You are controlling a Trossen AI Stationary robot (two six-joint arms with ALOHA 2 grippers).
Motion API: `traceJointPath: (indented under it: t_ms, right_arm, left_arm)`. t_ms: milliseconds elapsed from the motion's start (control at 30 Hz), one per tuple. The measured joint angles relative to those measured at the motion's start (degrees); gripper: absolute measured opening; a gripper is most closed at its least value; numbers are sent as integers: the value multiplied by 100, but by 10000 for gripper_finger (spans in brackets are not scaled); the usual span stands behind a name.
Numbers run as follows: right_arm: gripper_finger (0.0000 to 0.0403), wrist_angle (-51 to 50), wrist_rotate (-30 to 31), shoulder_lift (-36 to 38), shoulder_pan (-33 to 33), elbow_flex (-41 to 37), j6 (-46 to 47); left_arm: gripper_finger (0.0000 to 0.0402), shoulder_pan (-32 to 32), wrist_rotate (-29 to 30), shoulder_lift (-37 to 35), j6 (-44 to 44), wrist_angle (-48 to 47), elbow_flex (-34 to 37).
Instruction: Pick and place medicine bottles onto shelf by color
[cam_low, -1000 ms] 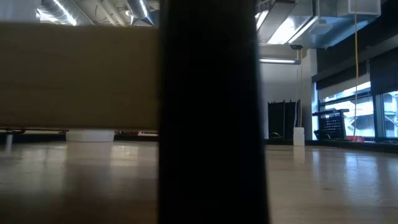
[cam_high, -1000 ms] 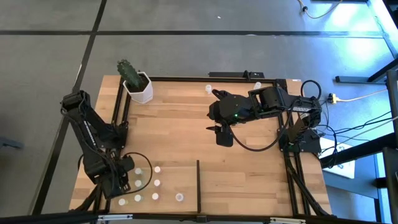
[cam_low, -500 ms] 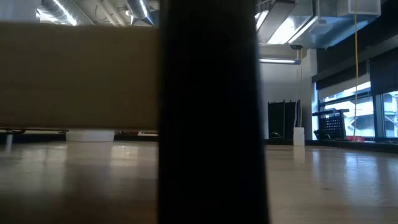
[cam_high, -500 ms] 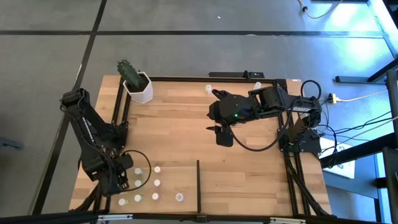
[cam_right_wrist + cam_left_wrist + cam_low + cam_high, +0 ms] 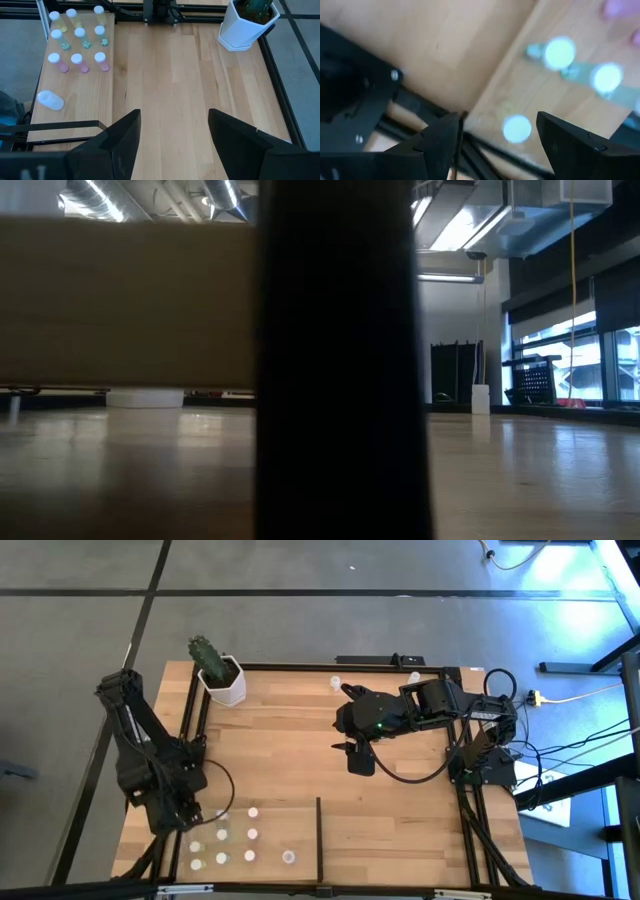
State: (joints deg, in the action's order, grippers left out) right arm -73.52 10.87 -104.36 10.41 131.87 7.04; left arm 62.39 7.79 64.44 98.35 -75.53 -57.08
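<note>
Left hand [image 5: 178, 822]: at the near-left corner of the worktop [image 5: 300, 740], over the left edge of the shelf [image 5: 270, 812]; fingers [image 5: 440, 142] apart, gripping nothing.
Bottles under left hand: in the left wrist view, three blurred round caps [image 5: 560, 52] on the pale panel just ahead of the open fingers, one of them between the fingertips but lower, not touched.
Right hand [image 5: 357, 755]: over the bare middle of the worktop, well apart from the shelf; fingers [image 5: 122, 137] apart and empty.
Shelf: paler raised panel at the near edge, left of the thin black divider [image 5: 319, 830].
Bottles [image 5: 77, 37]: nine upright in a three-by-three block on the shelf in the right wrist view, one row yellowish, one green, one pink, all white-capped.
Lone bottle [image 5: 50, 100]: white, upright on the shelf, apart from the block, on the divider side of it.
Stray bottle [image 5: 336, 684]: small and white, near the far edge of the worktop, beyond the right hand, far from the shelf.
Cactus pot [image 5: 224, 680]: white, at the far-left corner, well apart from both hands.
Low view: wide dark upright post [image 5: 335, 360] across the middle, wooden surface in front, room behind; a small white bottle to make out right of the post.
</note>
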Motion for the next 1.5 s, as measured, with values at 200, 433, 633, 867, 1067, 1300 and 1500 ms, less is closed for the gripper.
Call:
traceJointPath:
  t_ms: [200, 433, 633, 867, 1067, 1300, 1500]
  right_arm:
    - [234, 0, 0, 0, 0, 1, 0]
    - [234, 0, 0, 0, 0, 0, -1]
    - [234, 1, 0, 0, 1, 1, -1]
    - [234, 125, 0, 0, 0, 0, 7]
    - [234, 342, 14, 0, -13, 1, 136]
    - [234, -188, 147, -98, -644, 3, 179]
    - [234, -338, -413, -189, -1584, 2, 155]
  left_arm:
    - [263, -44, 962, -517, -164, -104, 0]
    - [263, -565, 1896, -1137, -1000, -161, 0]
    - [263, -1311, 2255, -1636, -2092, -159, 0]
    - [263, -2455, 2797, -1953, -3537, -106, 0]
    - [263, -3446, 3251, -1962, -4733, 449, 0]
    - [263, -4570, 3312, -1956, -5700, 1575, 0]
    - [263, -5247, 3254, -1874, -6491, 2457, 0]
